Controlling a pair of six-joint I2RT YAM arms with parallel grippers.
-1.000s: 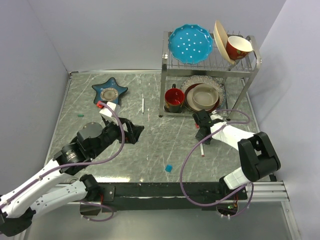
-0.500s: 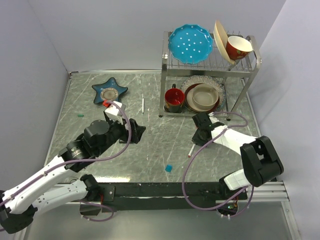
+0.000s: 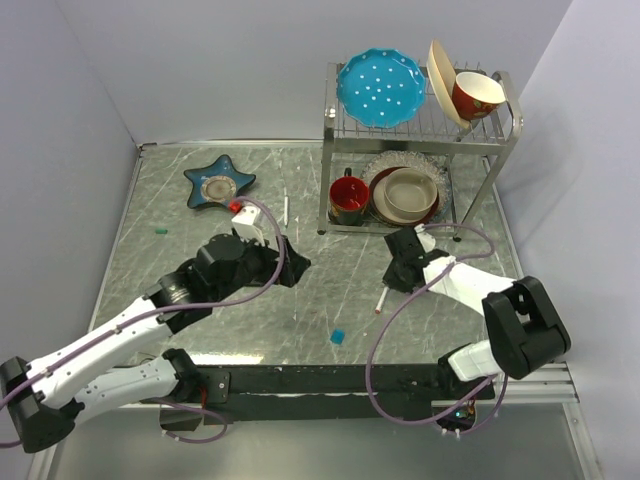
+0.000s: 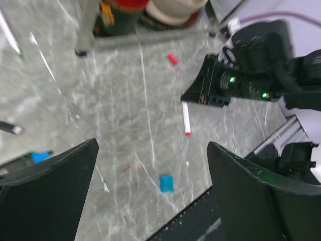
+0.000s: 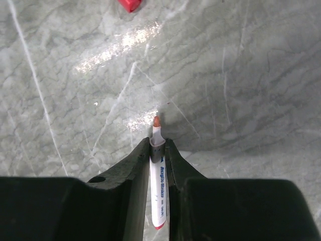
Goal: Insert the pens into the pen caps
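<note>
Over open tabletop (image 5: 241,75), right claw (image 5: 158,145) pinching pen (image 5: 159,193)

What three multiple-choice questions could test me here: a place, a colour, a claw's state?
1. Where is the small bright blue cap? A on the floor; B on the grey marble tabletop; C in a drawer.
2. What colour is the tip of the slim white pen? A green; B black; C red.
3. How is the left claw? A open, empty; B shut on a pen; C shut on a cap.
Answers: 1 B, it lies on bare marble; 2 C, a red tip pokes past the gripping right claw; 3 A, its fingers stand wide apart, holding nothing.
</note>
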